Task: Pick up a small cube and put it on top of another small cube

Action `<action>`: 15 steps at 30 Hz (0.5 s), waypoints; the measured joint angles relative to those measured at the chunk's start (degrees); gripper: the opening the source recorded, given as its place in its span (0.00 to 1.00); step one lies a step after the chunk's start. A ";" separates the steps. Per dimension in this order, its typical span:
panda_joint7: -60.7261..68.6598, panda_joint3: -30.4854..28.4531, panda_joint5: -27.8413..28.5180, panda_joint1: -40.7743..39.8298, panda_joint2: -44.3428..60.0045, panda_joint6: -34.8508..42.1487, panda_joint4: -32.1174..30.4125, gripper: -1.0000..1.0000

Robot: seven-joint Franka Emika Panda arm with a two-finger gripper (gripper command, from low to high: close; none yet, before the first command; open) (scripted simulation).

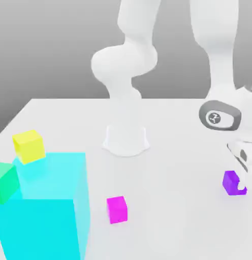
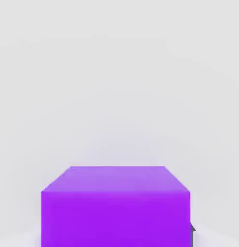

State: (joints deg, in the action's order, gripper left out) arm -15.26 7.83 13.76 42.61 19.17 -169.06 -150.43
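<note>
At the far left of the exterior view, well apart from the jaws, stands a big cyan block (image 1: 44,216) on the white worktop (image 1: 168,223). A small green cube (image 1: 6,183) leans against its left upper edge, and a yellow cube (image 1: 29,146) is at its top rear corner; I cannot tell if the yellow one rests on the block or stands just behind it. More to the right, between the big block and the jaws, a magenta cube (image 1: 117,209) lies alone on the worktop, near the front. Behind it the white round base of the arm (image 1: 126,139) stands on the worktop, and nothing lies between the magenta cube and the jaws.

At the right edge of the exterior view the gripper (image 1: 239,184) is low over the worktop, and the small violet-purple cube (image 1: 231,182) sits on the worktop right at the jaws. One light finger curves around the cube's right lower side. In the hand view the same cube (image 2: 116,205) is very close, with a dark finger tip at its right lower corner. The jaws seem to be closing on this cube, but whether they grip it already I cannot tell.

A round grey badge with a small white sign is on the wrist above; it is not readable.
</note>
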 joint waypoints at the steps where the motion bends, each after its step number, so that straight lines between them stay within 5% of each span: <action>1: 0.63 0.90 -0.79 -0.73 -1.36 1.08 -0.29 0.00; 6: 6.47 4.77 -8.10 -3.57 -11.11 8.86 -2.03 0.00; 15: 27.72 -7.57 -9.58 -24.91 -26.53 30.20 5.88 0.00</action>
State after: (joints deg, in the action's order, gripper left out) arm 12.47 0.26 4.18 17.70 -7.36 -138.86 -144.55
